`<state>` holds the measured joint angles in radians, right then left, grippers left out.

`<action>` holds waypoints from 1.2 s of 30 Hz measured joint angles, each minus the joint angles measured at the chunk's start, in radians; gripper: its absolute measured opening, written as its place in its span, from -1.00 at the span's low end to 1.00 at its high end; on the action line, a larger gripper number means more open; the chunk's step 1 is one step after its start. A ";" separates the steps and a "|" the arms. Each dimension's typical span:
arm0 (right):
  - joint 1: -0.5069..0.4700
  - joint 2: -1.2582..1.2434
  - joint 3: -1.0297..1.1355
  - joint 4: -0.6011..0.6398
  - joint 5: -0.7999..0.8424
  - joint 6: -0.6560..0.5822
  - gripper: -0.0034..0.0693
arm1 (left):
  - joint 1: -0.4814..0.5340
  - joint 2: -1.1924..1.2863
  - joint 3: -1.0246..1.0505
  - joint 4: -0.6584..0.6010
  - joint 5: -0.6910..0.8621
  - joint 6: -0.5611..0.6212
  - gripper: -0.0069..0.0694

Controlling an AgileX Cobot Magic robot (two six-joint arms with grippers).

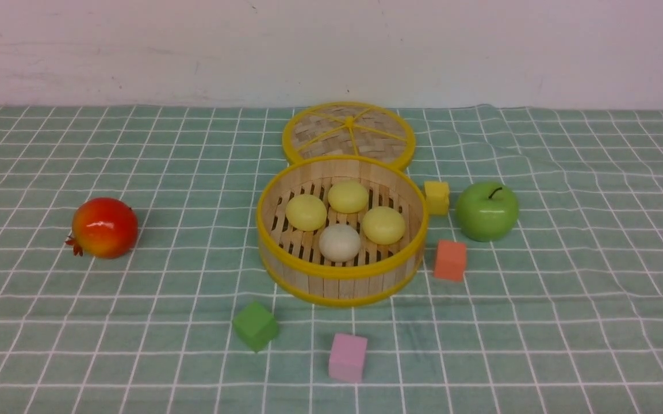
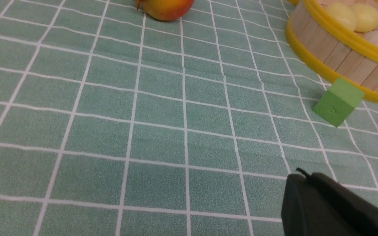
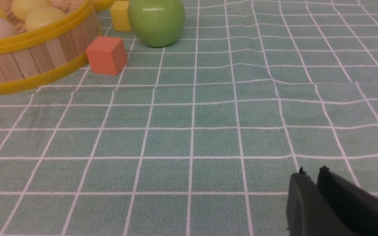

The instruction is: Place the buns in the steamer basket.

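The steamer basket (image 1: 337,284) stands mid-table with all the buns inside: three pale yellow ones (image 1: 306,212) (image 1: 348,196) (image 1: 383,225) and an off-white one (image 1: 340,242). Neither arm shows in the front view. In the left wrist view my left gripper (image 2: 305,175) hangs over bare cloth, shut with nothing in it, well short of the basket (image 2: 339,54). My right gripper (image 3: 311,172) is also over bare cloth, with its fingertips a narrow slit apart and nothing between them. The basket (image 3: 28,59) lies far from it.
The woven lid (image 1: 348,131) lies flat behind the basket. Around the basket are a green apple (image 1: 486,211), yellow cube (image 1: 437,197), orange cube (image 1: 450,260), green cube (image 1: 255,326) and pink cube (image 1: 347,357). A red pomegranate (image 1: 104,227) sits at the left.
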<state>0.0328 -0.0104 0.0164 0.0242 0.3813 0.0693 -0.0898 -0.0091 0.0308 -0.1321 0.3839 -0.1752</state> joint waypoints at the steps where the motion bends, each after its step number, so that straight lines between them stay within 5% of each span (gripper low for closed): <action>1: 0.000 0.000 0.000 0.000 0.000 0.000 -0.72 | 0.000 0.000 0.000 0.000 0.000 0.000 -0.86; 36: 0.000 0.000 0.000 0.000 0.000 0.000 -0.58 | 0.004 0.000 0.000 0.002 -0.003 -0.002 -0.86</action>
<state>0.0328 -0.0104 0.0164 0.0242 0.3813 0.0693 -0.0860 -0.0091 0.0308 -0.1301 0.3809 -0.1767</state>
